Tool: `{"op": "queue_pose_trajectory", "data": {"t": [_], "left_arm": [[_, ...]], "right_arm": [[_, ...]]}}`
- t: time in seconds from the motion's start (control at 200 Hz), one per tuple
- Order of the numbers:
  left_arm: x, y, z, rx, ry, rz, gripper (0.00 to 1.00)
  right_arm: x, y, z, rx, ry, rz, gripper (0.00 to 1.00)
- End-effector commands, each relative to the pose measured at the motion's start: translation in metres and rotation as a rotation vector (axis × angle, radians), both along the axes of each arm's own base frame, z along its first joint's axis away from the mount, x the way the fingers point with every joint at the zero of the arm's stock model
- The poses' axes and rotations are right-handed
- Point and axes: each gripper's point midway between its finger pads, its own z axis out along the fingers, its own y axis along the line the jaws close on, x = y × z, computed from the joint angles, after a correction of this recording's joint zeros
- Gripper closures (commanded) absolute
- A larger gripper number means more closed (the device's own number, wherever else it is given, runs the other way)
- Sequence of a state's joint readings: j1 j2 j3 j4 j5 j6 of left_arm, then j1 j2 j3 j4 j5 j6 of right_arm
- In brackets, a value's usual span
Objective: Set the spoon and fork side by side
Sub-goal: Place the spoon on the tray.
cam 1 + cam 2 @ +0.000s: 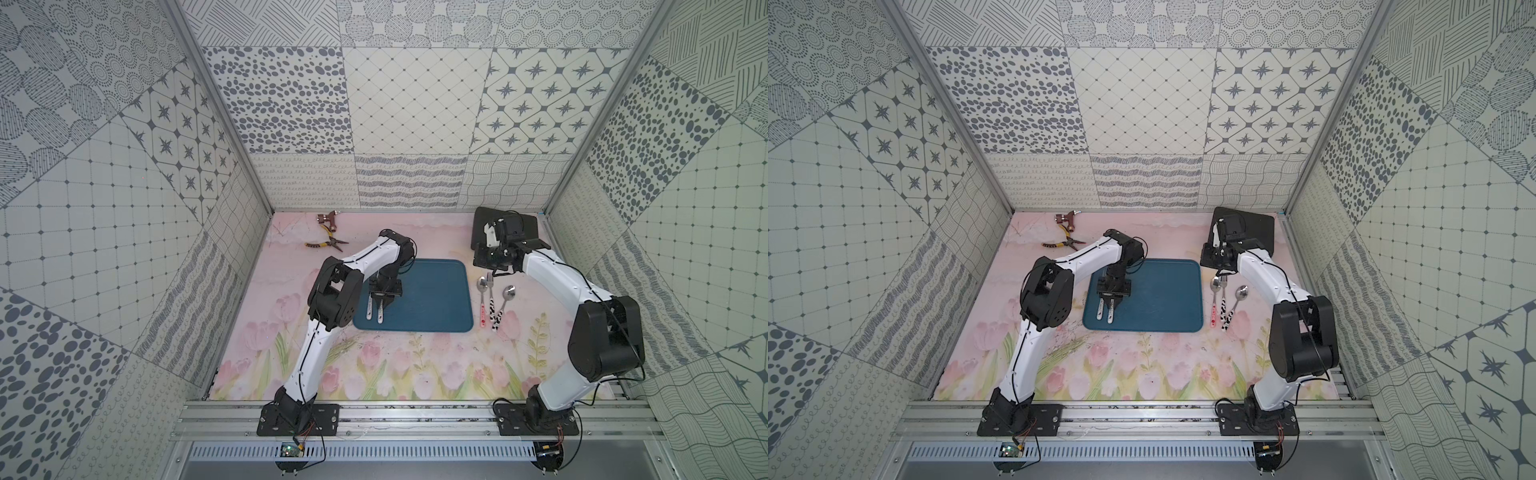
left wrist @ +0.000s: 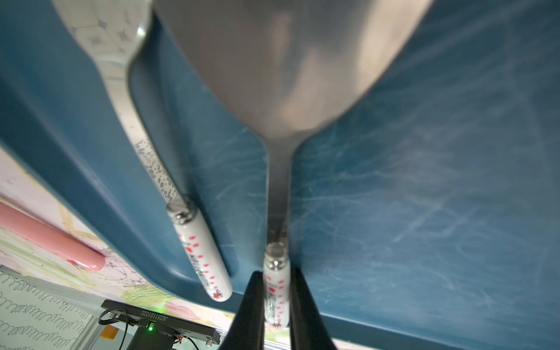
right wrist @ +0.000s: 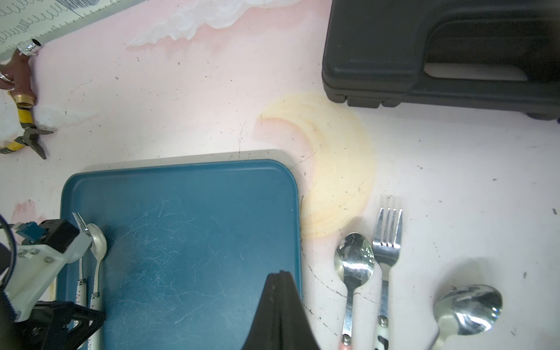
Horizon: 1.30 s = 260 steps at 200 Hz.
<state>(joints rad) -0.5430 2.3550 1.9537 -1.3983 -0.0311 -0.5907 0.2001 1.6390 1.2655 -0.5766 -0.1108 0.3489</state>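
Note:
On the blue tray point(image 1: 432, 299) near its left edge lie a fork point(image 1: 369, 311) and a spoon point(image 1: 380, 313), both with white, red-dotted handles, parallel and close together. My left gripper point(image 1: 382, 305) is shut on the spoon's handle point(image 2: 275, 272); the spoon's bowl fills the upper part of the left wrist view. The fork point(image 2: 200, 251) rests free beside it, nearer the tray's rim. My right gripper point(image 3: 280, 274) is shut and empty, high above the tray's right edge point(image 3: 298, 212). In the right wrist view the fork's tines point(image 3: 79, 219) and the spoon's bowl point(image 3: 98, 242) show past the left arm.
Right of the tray lie a pink-handled spoon point(image 1: 482, 291), a cow-patterned fork point(image 1: 491, 299) and another spoon point(image 1: 506, 297). A black case point(image 1: 528, 228) stands at the back right under the right arm. Pliers point(image 1: 326, 245) and a brown fitting point(image 1: 326, 218) lie at the back left.

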Motion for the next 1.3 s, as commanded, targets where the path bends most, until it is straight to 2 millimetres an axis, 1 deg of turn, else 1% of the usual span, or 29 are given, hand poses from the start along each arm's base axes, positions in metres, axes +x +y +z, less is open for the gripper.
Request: {"op": "queue_pose_trajectory", "data": {"t": [0.0, 0.285, 0.535, 0.946, 0.981, 1.031, 1.151, 1.296], "left_arm": [[-0.001, -0.001, -0.006, 0.0, 0.011, -0.026, 1.0], [0.013, -0.007, -0.008, -0.008, -0.006, -0.043, 1.0], [0.016, -0.01, -0.017, -0.003, -0.004, -0.026, 1.0], [0.027, -0.009, -0.017, -0.008, -0.031, 0.004, 1.0], [0.026, -0.009, -0.017, -0.012, -0.03, 0.005, 0.97], [0.027, -0.011, -0.017, -0.018, -0.031, 0.006, 0.91], [0.028, -0.013, -0.015, -0.031, -0.042, 0.006, 0.83], [0.03, -0.013, -0.012, -0.038, -0.058, 0.008, 0.77]], "right_arm": [[0.003, -0.003, 0.013, 0.007, -0.049, -0.012, 1.0], [0.002, -0.004, 0.012, 0.002, -0.047, -0.014, 1.0], [0.002, -0.005, 0.012, -0.006, -0.051, -0.013, 1.0], [0.001, -0.005, 0.013, -0.003, -0.05, -0.012, 1.0], [0.001, -0.005, 0.013, -0.004, -0.05, -0.012, 1.0], [0.001, -0.005, 0.013, -0.005, -0.05, -0.013, 0.98], [0.0, -0.006, 0.014, -0.008, -0.054, -0.015, 0.94], [0.0, -0.006, 0.014, -0.011, -0.056, -0.017, 0.92]]}}
